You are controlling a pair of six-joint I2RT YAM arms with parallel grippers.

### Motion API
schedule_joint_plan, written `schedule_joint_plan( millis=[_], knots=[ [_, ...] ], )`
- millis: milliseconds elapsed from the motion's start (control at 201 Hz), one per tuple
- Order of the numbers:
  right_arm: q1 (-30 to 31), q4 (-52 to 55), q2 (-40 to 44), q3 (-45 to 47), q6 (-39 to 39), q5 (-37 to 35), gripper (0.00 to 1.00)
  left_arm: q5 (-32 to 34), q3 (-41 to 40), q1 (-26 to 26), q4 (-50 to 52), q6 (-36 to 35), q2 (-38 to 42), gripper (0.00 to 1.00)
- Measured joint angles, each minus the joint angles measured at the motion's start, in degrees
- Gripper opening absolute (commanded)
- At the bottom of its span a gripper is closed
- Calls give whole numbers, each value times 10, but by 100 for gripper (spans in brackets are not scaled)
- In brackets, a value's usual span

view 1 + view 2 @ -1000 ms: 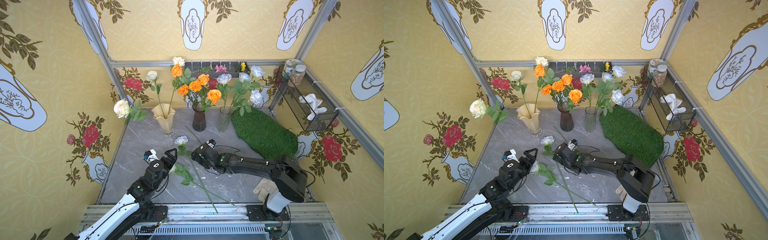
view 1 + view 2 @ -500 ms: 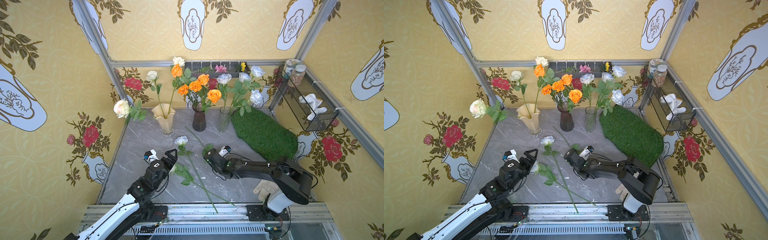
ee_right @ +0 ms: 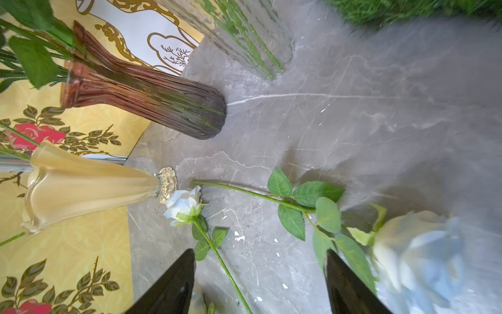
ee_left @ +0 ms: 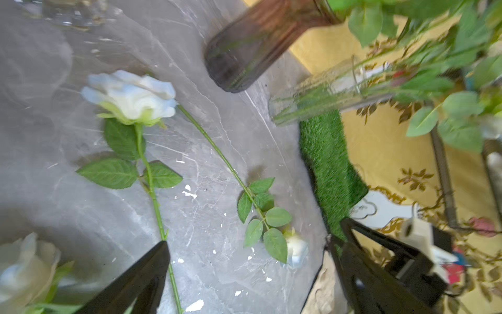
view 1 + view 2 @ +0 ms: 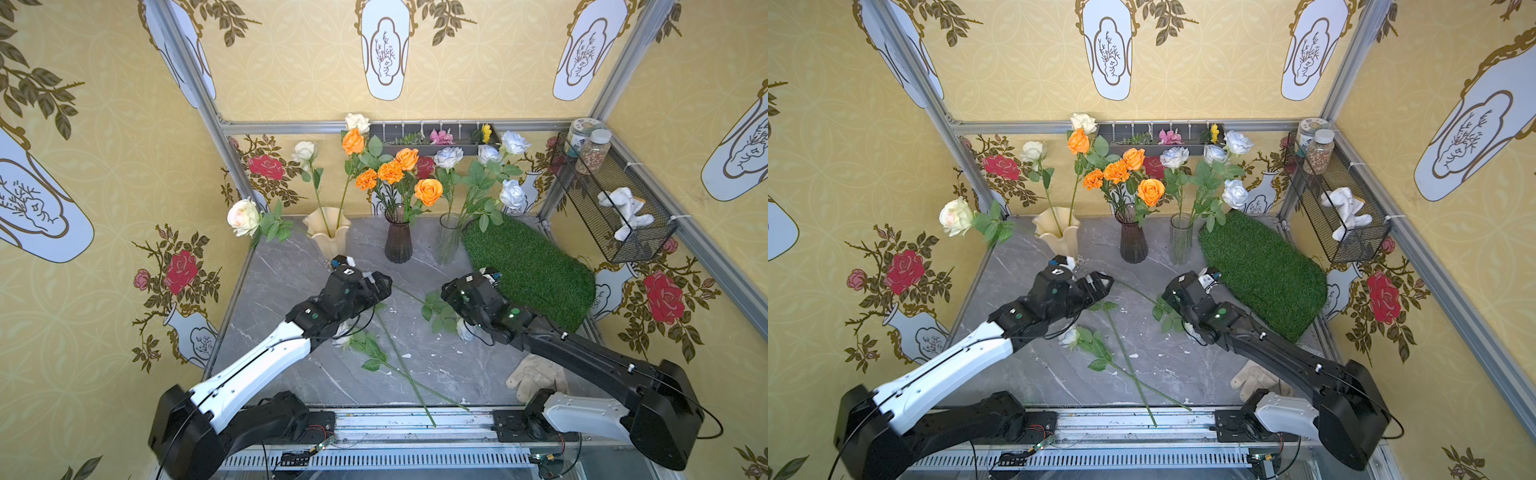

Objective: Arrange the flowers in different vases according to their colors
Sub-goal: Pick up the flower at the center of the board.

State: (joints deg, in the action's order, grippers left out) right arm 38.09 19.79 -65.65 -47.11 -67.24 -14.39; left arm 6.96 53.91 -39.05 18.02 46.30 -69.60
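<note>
The left jaws stand wide apart and empty above the grey table [image 5: 436, 365]. They are over the stem of a pale blue-white rose [image 4: 130, 98], whose head lies just beside the foot of the cream vase [image 5: 328, 232]. The right jaws are also apart, holding nothing, and a second loose rose [image 3: 418, 244] lies just beside one of them. A third rose [image 5: 1069, 336] lies under the left arm. Behind, orange flowers [image 5: 428, 191] stand in the purple vase [image 5: 398, 241] and pale blue roses [image 5: 513, 193] in the clear glass vase [image 5: 449, 241].
</note>
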Motion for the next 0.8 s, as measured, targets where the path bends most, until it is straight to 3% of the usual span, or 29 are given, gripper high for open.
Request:
schedule_joint_plan(
  millis=[179,354,409,638,797],
  knots=[
    [-78,128,91,-29,96,92,76,-22,181,-66,115,-143,-194,96],
    [-123,216,154,-48,163,162,76,3,305,-87,195,-266,-321,92],
    [-130,232,164,-50,177,174,76,24,314,-91,198,-305,-336,87],
    [-144,256,170,-42,214,224,76,44,207,-115,113,-489,-323,90],
    [-151,256,165,-37,231,241,76,37,261,-113,76,-560,-384,89]
  ],
)
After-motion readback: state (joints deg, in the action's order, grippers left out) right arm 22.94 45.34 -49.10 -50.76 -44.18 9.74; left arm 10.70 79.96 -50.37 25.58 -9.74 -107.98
